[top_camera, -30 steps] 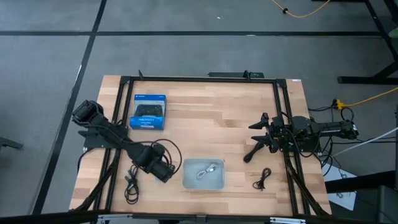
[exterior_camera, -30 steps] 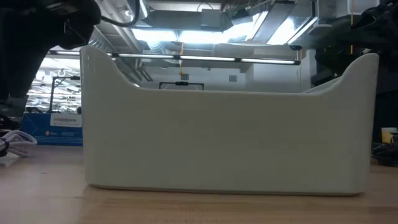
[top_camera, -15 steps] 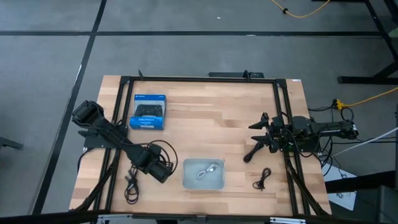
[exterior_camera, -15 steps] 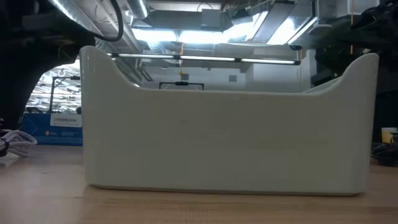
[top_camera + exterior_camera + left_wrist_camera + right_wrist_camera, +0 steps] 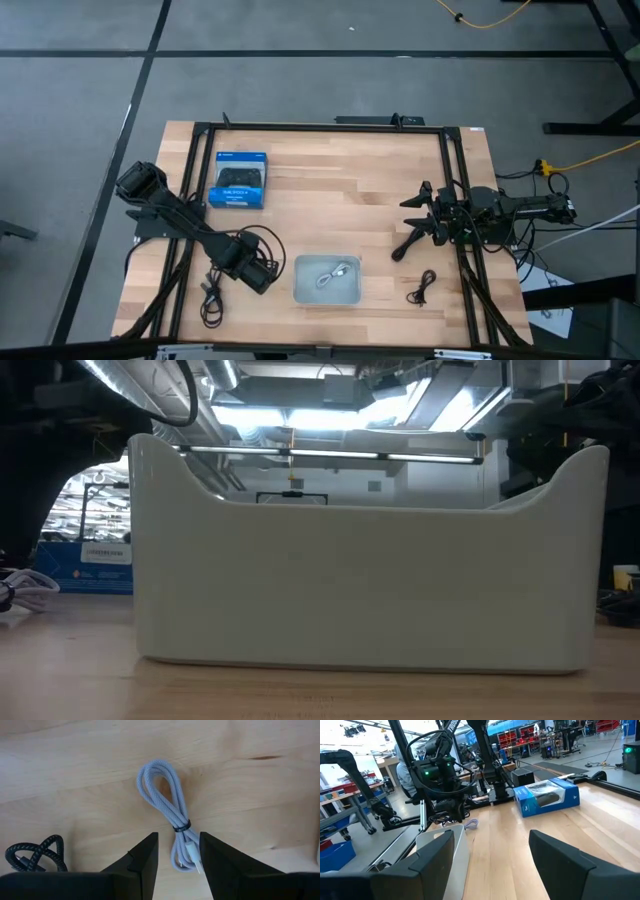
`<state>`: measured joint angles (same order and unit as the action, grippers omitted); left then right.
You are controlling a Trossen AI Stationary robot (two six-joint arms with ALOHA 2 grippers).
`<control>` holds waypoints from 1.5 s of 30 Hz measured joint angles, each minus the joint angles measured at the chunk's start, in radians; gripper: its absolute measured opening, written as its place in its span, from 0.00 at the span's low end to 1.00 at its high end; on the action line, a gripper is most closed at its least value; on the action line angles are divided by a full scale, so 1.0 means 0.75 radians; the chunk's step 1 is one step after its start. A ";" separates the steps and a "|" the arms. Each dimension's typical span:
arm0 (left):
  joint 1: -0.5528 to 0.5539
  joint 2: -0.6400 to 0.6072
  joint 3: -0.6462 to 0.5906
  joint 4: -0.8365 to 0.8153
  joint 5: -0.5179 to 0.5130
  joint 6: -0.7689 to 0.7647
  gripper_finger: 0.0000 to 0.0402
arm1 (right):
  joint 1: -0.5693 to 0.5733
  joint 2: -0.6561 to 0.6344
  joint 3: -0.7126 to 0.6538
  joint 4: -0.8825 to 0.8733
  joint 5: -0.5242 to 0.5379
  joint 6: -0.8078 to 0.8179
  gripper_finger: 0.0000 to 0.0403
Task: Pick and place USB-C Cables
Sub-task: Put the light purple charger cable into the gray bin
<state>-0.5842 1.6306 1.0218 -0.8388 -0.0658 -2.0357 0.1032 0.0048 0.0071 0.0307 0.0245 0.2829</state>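
My left gripper hangs open just left of the grey tray. Its fingers stand on either side of the tied connector end of a pale silvery-white coiled cable, which lies flat on the wood and is hidden under the gripper in the high view. A black coiled cable lies close to its left. Another pale cable lies inside the tray. A second black cable lies right of the tray. My right gripper waits open near the table's right edge.
A blue game-controller box lies flat toward the far left of the table. A black frame runs along the left, far and right edges. Bare wood stretches across the middle between the box and the right arm.
My left gripper has sunk a little toward the table and then held still. The cables and the tray have stayed where they were.
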 joint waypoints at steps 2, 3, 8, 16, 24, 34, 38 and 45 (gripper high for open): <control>0.000 0.000 0.000 0.000 0.000 0.000 0.34 | 0.000 0.000 0.000 0.000 0.000 -0.001 0.65; 0.000 0.000 0.000 0.000 0.000 0.000 0.34 | 0.000 0.000 0.000 0.000 0.000 0.000 0.65; 0.000 0.000 0.000 0.001 0.000 -0.010 0.34 | 0.000 0.000 0.000 0.000 0.000 0.000 0.65; 0.000 0.000 0.000 0.030 0.040 -0.212 0.34 | 0.000 0.000 0.000 0.000 0.000 -0.003 0.65; 0.002 0.034 0.000 0.033 0.036 -0.216 0.34 | 0.000 0.000 0.000 0.000 0.000 -0.004 0.65; 0.008 0.177 0.000 0.099 0.042 -0.200 0.34 | 0.000 0.002 0.000 -0.002 -0.001 -0.003 0.65; 0.011 0.201 0.005 0.102 0.065 -0.080 0.33 | 0.000 0.002 0.000 -0.002 0.000 -0.004 0.65; 0.002 0.208 0.009 0.081 -0.072 0.170 0.12 | 0.000 0.002 0.000 -0.001 0.000 -0.004 0.65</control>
<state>-0.5826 1.7868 1.0285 -0.7779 -0.1201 -1.9081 0.1034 0.0063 0.0071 0.0302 0.0242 0.2802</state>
